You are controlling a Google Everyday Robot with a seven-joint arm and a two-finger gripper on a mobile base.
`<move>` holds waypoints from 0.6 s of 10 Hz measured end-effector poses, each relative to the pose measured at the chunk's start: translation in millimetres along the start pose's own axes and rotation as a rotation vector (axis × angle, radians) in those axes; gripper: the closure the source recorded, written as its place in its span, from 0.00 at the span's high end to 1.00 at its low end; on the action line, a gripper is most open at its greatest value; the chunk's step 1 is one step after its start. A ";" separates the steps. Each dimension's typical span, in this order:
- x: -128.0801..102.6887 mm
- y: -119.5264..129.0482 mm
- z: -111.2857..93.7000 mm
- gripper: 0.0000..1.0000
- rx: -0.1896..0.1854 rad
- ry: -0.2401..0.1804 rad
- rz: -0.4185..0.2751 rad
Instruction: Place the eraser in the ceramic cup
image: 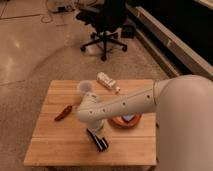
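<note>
1. The gripper (96, 131) pointed down over the wooden table (55, 145); jaw state could not be told.
2. The eraser (98, 140) lay just below the jaws.
3. The ceramic cup (85, 87) stood well beyond them.

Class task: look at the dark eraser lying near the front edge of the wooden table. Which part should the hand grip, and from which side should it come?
Grip the eraser across its narrow width, near the middle, coming straight down from above. It lies flat on the table as a long dark block, angled diagonally, so its long sides are probably the easiest faces to pinch. The hand is right over its far end, under the arm's wrist.
</note>
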 end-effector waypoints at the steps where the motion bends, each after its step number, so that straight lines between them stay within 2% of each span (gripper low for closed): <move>1: 1.8 3.2 -1.3 0.60 -0.004 -0.002 0.008; 2: 1.7 2.7 -3.7 0.71 -0.003 -0.002 0.008; 3: 1.5 2.4 -4.7 0.77 -0.003 -0.003 0.007; 6: 0.1 2.0 -5.3 0.80 0.002 -0.004 -0.009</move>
